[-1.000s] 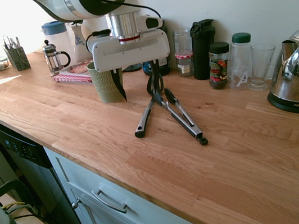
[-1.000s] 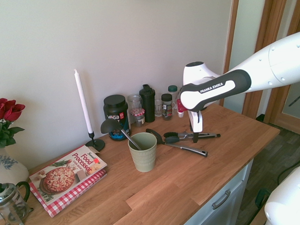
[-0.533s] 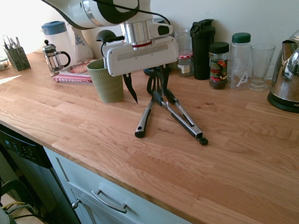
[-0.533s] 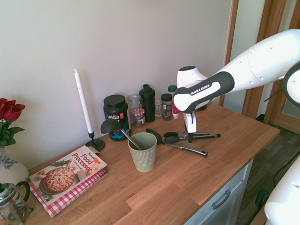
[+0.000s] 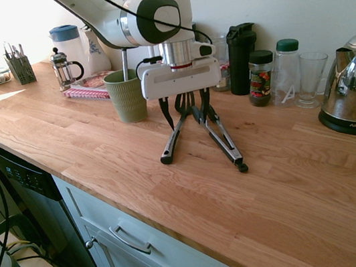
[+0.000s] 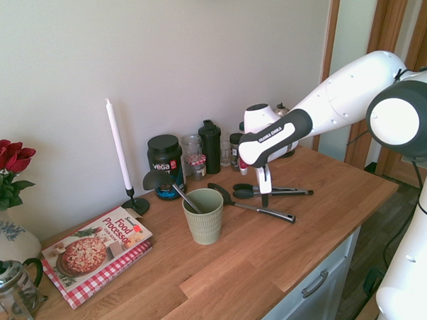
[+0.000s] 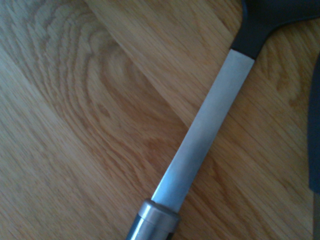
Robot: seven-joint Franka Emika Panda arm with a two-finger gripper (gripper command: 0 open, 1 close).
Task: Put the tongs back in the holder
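Gripper [image 5: 186, 110] spread wide, empty, above slotted spatula [image 5: 174, 137]. Kitchen tongs [image 5: 224, 141] flat on wooden counter [image 5: 293, 176], beside spatula, on side away from ribbed green cup [image 5: 128, 101]; long axis slanting from spatula's head toward counter's front edge. Exact fingertip height hard to judge.

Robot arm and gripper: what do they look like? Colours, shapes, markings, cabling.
Arm: white, smooth rounded segments, dark grey-green bands at the joints, FRANKA EMIKA lettering along one. Black cable runs along it. Silver cylindrical collar with a thin red ring at the wrist. Gripper: wide white block with rounded corners, two slim black fingers tapering to narrow tips.
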